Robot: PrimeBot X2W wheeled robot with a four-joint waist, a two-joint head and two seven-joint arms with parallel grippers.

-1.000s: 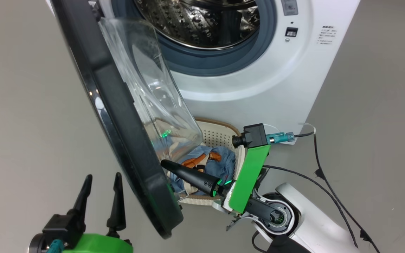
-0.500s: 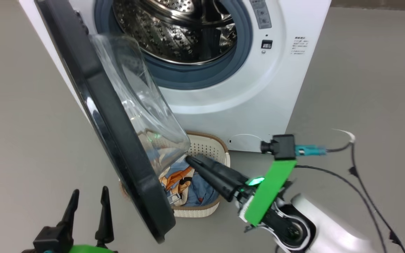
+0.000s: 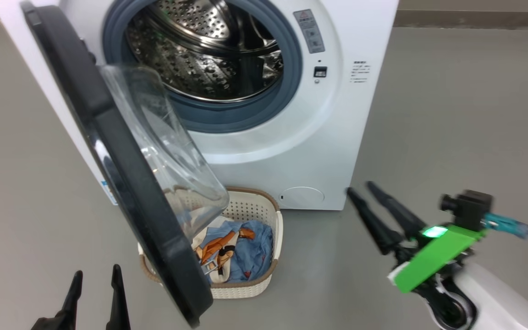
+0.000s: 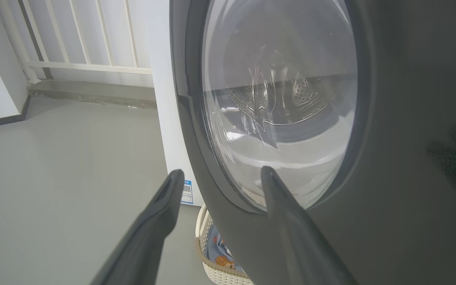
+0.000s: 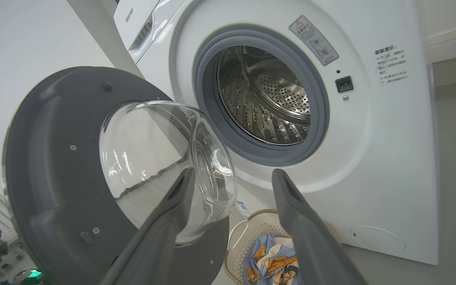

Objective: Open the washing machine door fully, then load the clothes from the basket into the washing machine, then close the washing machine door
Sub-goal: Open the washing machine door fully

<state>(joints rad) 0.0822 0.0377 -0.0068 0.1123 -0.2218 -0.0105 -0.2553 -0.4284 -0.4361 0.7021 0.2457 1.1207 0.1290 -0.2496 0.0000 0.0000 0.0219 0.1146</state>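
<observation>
**Q:** How do your grippers stand?

**A:** My left gripper (image 3: 97, 270) is at the near left. Its two long dark fingers are spread with nothing between them, close to the outer face of the large round washing machine door (image 3: 87, 114) with the glossy black rim. My right gripper (image 3: 360, 187) hangs at the near right over the grey floor (image 3: 452, 114), also spread and empty, well apart from the basket.

**Q:** And the door?

**A:** It is open, swung out to the left of the big white front-loading washing machine (image 3: 328, 151). The clear glass bowl (image 3: 154, 137) bulges from its inner face. The steel perforated drum (image 3: 200, 55) lies open to view.

**Q:** Where is the laundry?

**A:** The light blue clothes (image 3: 250, 247) printed with orange-brown bears lie in the small cream-white perforated plastic basket (image 3: 248, 210) with the brown braided rim. It stands on the floor just in front of the machine, and the door's lower edge hides its left part.
</observation>
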